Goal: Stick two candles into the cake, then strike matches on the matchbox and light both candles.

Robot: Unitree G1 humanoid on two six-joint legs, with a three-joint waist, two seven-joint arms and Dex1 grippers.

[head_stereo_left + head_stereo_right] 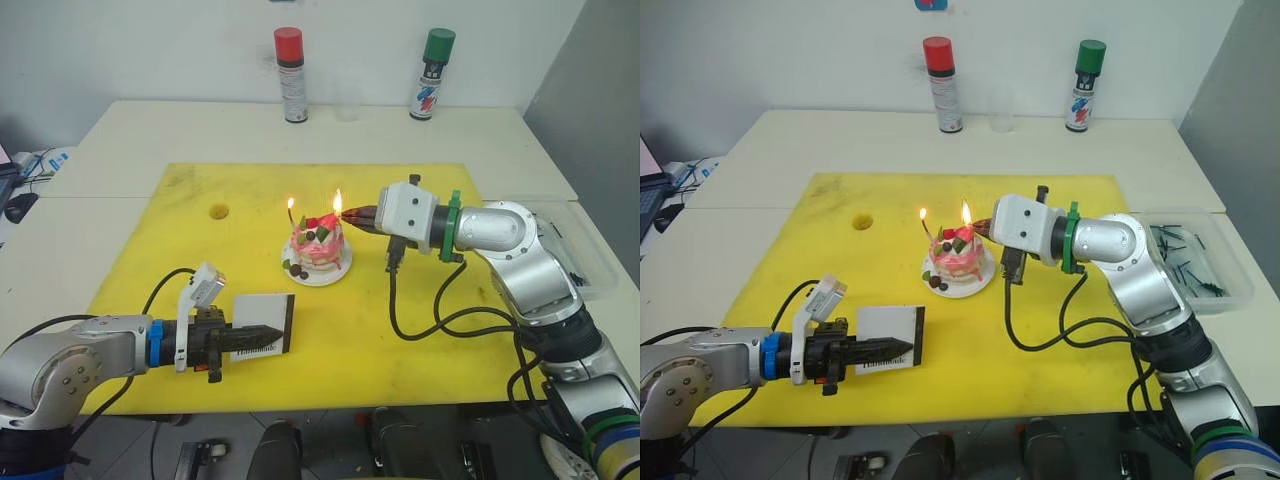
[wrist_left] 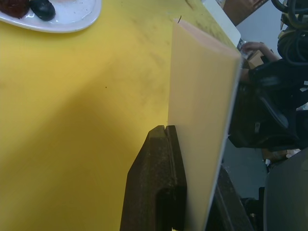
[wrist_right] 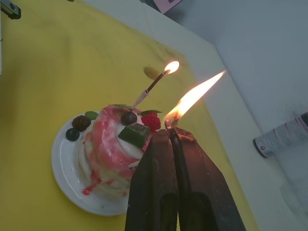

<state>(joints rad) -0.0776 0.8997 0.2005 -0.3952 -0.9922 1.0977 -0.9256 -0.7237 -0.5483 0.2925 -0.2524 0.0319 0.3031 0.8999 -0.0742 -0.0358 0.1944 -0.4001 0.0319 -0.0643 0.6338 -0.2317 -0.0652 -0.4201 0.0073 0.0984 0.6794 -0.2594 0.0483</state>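
At 7 o'clock on the yellow mat (image 1: 180,300) our left gripper (image 1: 262,337) clamps the matchbox (image 1: 262,322). At centre the cake (image 1: 317,243) carries one lit candle (image 1: 291,212). From 3 o'clock our right gripper (image 1: 362,214), closed on a burning match (image 3: 169,122), reaches the second. We judge lighting nearly done; next, withdraw. Two spray cans (image 1: 290,75) at 12 and a bin (image 1: 1195,260) at 3 stand clear.

No legible text is found: black lettering on the white face of the matchbox (image 1: 888,339) and printed labels on the red-capped spray can (image 1: 291,75) and green-capped spray can (image 1: 432,75) cannot be read.
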